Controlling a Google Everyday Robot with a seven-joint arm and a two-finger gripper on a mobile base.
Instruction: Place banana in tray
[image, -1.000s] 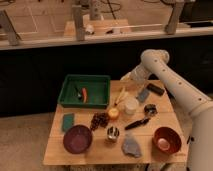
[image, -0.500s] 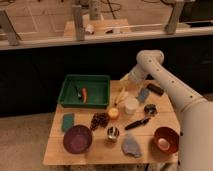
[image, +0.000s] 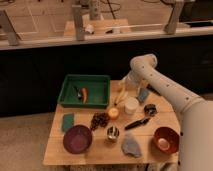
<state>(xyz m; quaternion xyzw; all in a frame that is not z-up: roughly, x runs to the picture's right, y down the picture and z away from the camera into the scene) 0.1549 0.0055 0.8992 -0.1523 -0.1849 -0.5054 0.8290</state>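
Jaws of the gripper (image: 125, 86) stand wide apart, and nothing is seen held between them. It hangs just right of the far right corner of the tray (image: 66, 89), above the far end of the banana (image: 120, 96). Whether a finger touches the fruit I cannot tell.

The tray sits on the far left part of the wooden table (image: 90, 156), with its long side running left to right. Near its middle lie a small dark object (image: 78, 92) and an orange carrot-like piece (image: 85, 94). Bare green floor shows on both sides of them.

The banana lies on the table outside the tray, just beside its raised, sloping right wall, with only a narrow strip of wood between them. Its long axis runs from far to near, almost parallel with that wall. The far end leans a little to the right.

In front of the tray are a teal pad (image: 68, 121), a purple bowl (image: 77, 138) and dark grapes (image: 100, 120). Off its near right corner sits a round yellow-orange fruit (image: 114, 113), near the banana's near end. A white cup (image: 131, 105) stands further right, close to the banana. The robot arm (image: 160, 85) reaches in from the right side.
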